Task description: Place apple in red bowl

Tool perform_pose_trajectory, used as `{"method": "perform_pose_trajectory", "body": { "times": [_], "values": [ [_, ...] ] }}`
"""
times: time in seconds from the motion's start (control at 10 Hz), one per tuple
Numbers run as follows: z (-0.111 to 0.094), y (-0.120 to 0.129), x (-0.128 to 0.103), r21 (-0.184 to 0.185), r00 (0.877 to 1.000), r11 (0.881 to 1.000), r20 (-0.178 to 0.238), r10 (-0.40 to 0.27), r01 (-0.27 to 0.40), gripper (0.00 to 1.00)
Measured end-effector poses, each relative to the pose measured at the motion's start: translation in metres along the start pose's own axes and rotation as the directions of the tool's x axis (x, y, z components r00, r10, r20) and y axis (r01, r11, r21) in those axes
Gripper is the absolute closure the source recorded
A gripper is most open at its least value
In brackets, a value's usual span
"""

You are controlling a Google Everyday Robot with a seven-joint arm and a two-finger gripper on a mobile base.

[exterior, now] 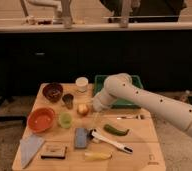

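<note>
Reach phase, slack-jawed gripper (92,106) still above and to the right of apple (82,109) (nothing held); next: close on it, carry to red bowl (40,120) at table's (139,145) left edge.

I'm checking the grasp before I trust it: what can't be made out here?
Camera view: the green tray; the arm covers its front and part of its inside.
Camera view: the arm's base; cut off by the right edge.
</note>
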Motion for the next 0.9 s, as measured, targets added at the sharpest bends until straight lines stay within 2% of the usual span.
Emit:
{"method": "perform_pose_trajectory", "body": {
  "times": [0.6,0.8,0.9],
  "values": [
    [0.0,0.0,0.001,0.004,1.0,1.0,0.002,0.002,-0.002,0.2],
    [0.01,-0.009,0.001,0.016,1.0,1.0,0.023,-0.003,0.003,0.2],
    [0.02,-0.02,-0.005,0.023,0.999,1.0,0.047,-0.018,0.017,0.2]
  ]
}}
